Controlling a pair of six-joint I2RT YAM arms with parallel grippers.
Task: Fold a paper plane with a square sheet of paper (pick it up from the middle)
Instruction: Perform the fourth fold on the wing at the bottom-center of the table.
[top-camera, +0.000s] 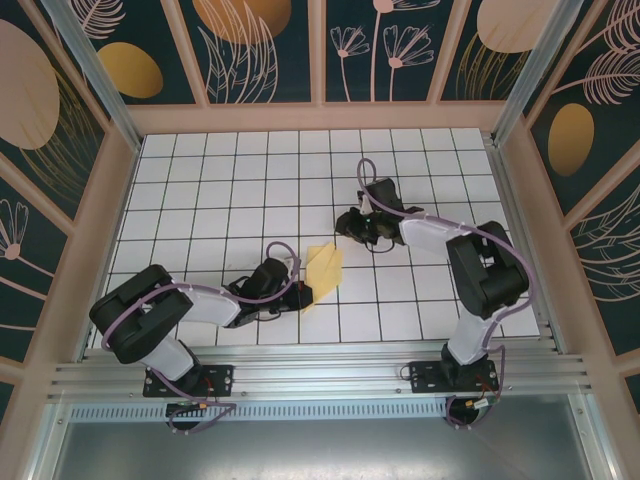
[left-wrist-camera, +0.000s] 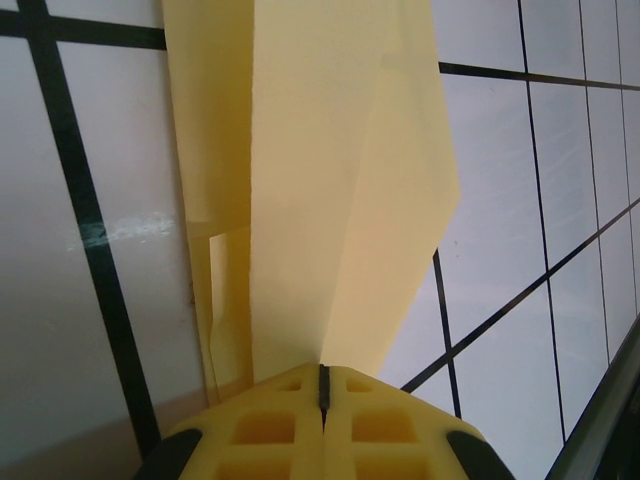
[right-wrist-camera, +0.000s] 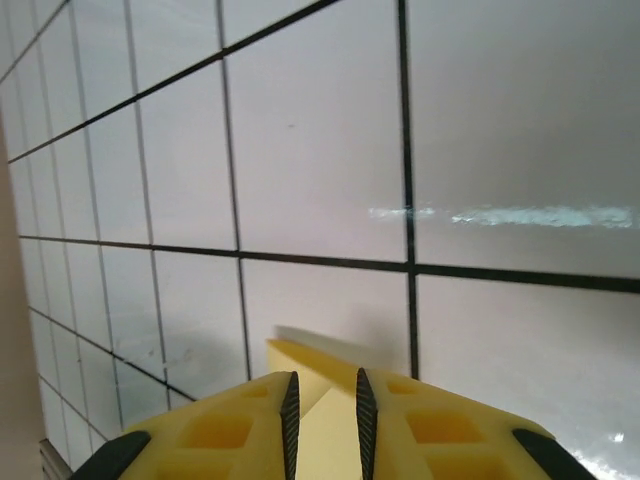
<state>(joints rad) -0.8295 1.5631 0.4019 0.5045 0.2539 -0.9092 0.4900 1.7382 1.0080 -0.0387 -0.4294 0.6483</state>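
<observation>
The square sheet of paper (top-camera: 325, 266) is pale yellow and folded into a pointed shape, lying just on the near side of the table's middle. In the left wrist view the folded paper (left-wrist-camera: 330, 190) stretches away from my left gripper (left-wrist-camera: 323, 385), whose jaws are shut on its near end. From above, the left gripper (top-camera: 302, 293) sits at the paper's lower left corner. My right gripper (top-camera: 345, 228) hovers at the paper's far end. Its jaws stand a narrow gap apart (right-wrist-camera: 323, 395), and a paper corner (right-wrist-camera: 300, 362) shows through and just beyond that gap.
The white gridded table (top-camera: 200, 190) is boxed in by a pale wooden frame (top-camera: 320, 118) with patterned walls. An aluminium rail (top-camera: 320, 375) runs along the near edge by both arm bases.
</observation>
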